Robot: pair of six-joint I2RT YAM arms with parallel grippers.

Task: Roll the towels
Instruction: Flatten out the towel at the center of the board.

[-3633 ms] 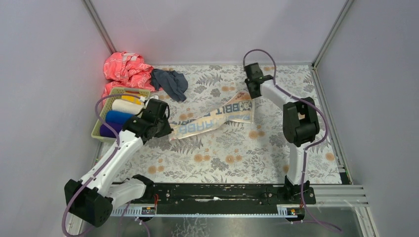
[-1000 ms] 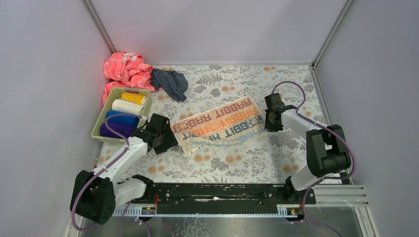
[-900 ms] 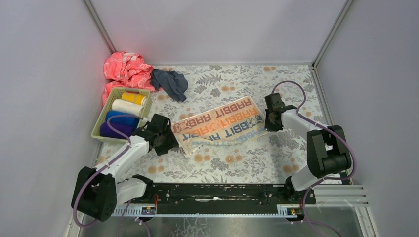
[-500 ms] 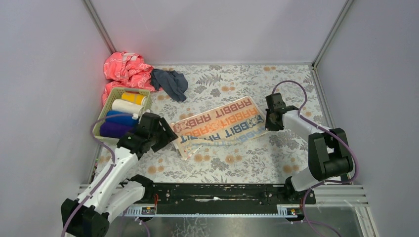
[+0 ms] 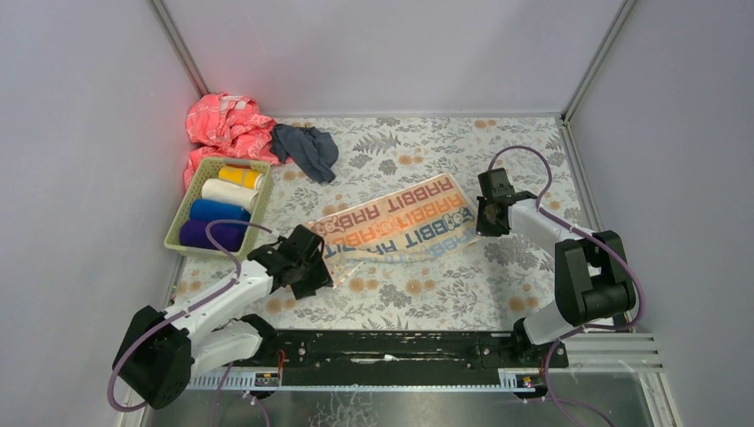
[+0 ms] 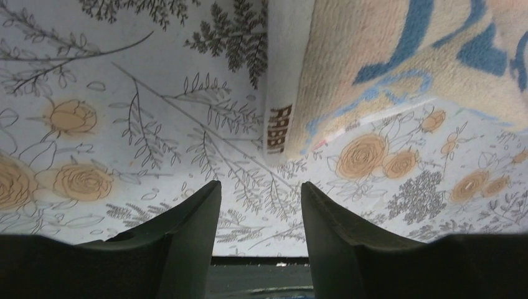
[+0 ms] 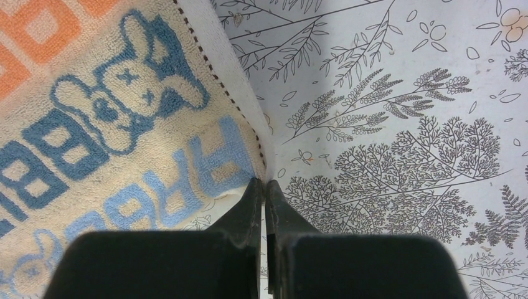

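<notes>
**RABBIT towel spread flat, one of my claws at each end**

The cream RABBIT towel (image 5: 400, 221) lies open and slanted on the floral covering (image 5: 427, 294) of the desk, print side up. My left claw (image 6: 258, 187) hangs low just off the towel's left end. Its fingers (image 6: 187, 230) are spread with only flowered cover between them, and the small sewn label sits just ahead of the tips. My right claw (image 7: 266, 182) is at the towel's right end, tips pressed together against the corner of the stitched hem. I cannot tell whether any cloth is caught between them.

Left of the towel stands a green basket (image 5: 178, 233) holding four rolls: yellow (image 5: 241, 176), white (image 5: 227, 191), blue (image 5: 218, 211) and purple (image 5: 212, 234). Beyond the towel's left end a dark grey-blue towel (image 5: 307, 149) lies crumpled. A pink cloth (image 5: 227, 124) is bunched beside it.
</notes>
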